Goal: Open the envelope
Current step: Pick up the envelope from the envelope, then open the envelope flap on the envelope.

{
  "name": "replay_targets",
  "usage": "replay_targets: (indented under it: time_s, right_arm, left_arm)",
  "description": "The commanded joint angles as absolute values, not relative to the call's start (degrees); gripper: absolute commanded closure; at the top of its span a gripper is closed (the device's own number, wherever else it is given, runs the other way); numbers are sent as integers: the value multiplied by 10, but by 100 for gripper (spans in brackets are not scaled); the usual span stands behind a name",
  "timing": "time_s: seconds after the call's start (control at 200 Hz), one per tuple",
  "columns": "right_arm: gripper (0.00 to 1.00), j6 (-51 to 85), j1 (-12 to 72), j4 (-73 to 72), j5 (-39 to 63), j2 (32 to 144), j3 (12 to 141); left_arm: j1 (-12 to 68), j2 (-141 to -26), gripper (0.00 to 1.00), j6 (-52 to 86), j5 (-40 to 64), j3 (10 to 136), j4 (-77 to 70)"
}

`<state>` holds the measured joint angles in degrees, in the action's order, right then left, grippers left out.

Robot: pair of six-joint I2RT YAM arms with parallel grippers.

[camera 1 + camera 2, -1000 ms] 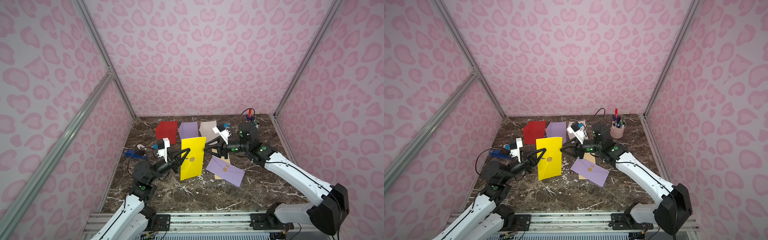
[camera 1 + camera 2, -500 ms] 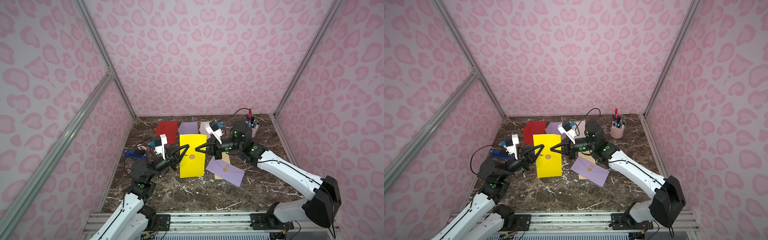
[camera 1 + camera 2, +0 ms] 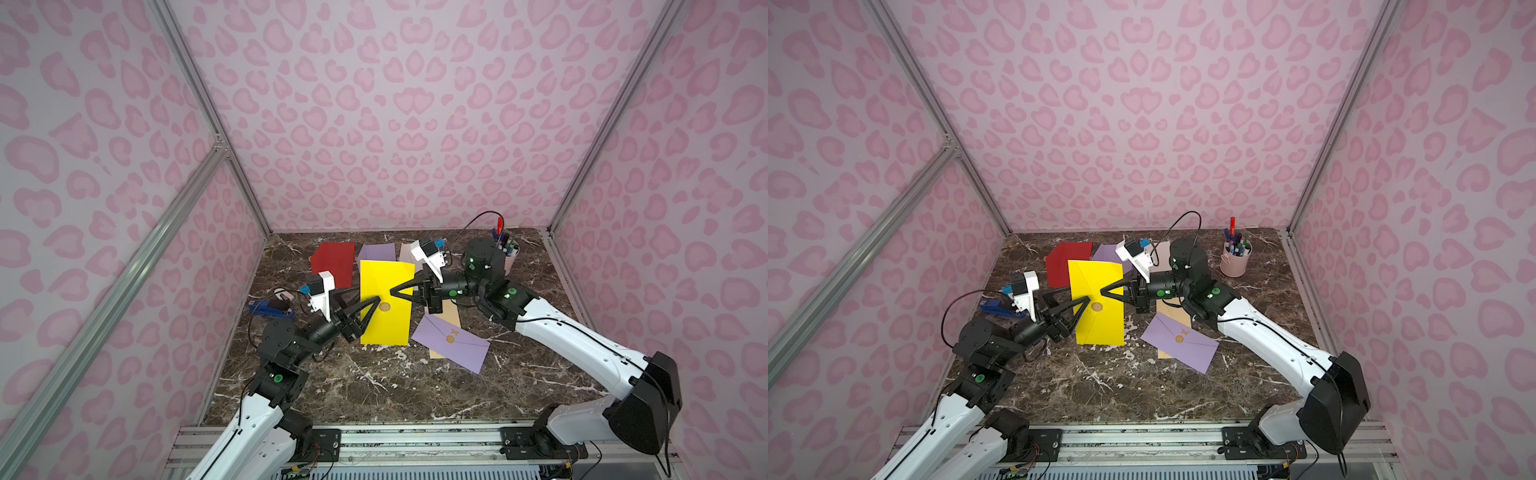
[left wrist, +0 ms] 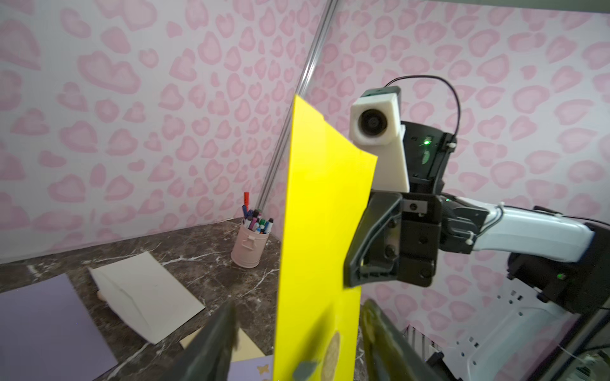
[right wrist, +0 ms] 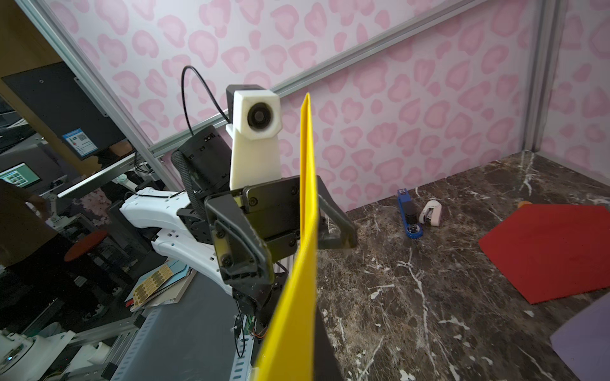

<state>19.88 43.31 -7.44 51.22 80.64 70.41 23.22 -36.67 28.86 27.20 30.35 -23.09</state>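
A yellow envelope [image 3: 384, 305] with a round gold seal [image 3: 385, 306] stands upright above the middle of the table in both top views. My right gripper [image 3: 393, 292] is shut on its right-hand side, level with the seal. In the right wrist view the yellow envelope [image 5: 305, 211] runs edge-on into the right gripper [image 5: 297, 356]. My left gripper [image 3: 374, 303] reaches in from the left and stands open. In the left wrist view the left gripper [image 4: 298, 310] straddles the yellow envelope [image 4: 323, 211], with a gap on either side.
A red envelope [image 3: 334, 262] and a lilac one [image 3: 377, 251] lie behind. A purple sealed envelope [image 3: 451, 343] rests on a tan one at front right. A pink pen cup [image 3: 1235, 259] stands at back right, a blue stapler [image 3: 268, 308] at left.
The right gripper has shut on the yellow envelope. The left gripper, shut on it before, has opened and let go. The envelope has swung more upright.
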Motion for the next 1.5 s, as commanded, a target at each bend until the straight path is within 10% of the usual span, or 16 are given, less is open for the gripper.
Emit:
replay_targets:
  time_s: [0.0,0.59,1.495]
  right_arm:
    - [100,210,427,-33,443,807,719]
    - [100,309,418,74,129,844,720]
    - [100,405,417,39,91,815,630]
  left_arm:
    - [233,-346,33,235,155,310,-117]
    - [330,-464,38,181,-122,359,9]
    - [515,-595,36,93,-264,358,-76]
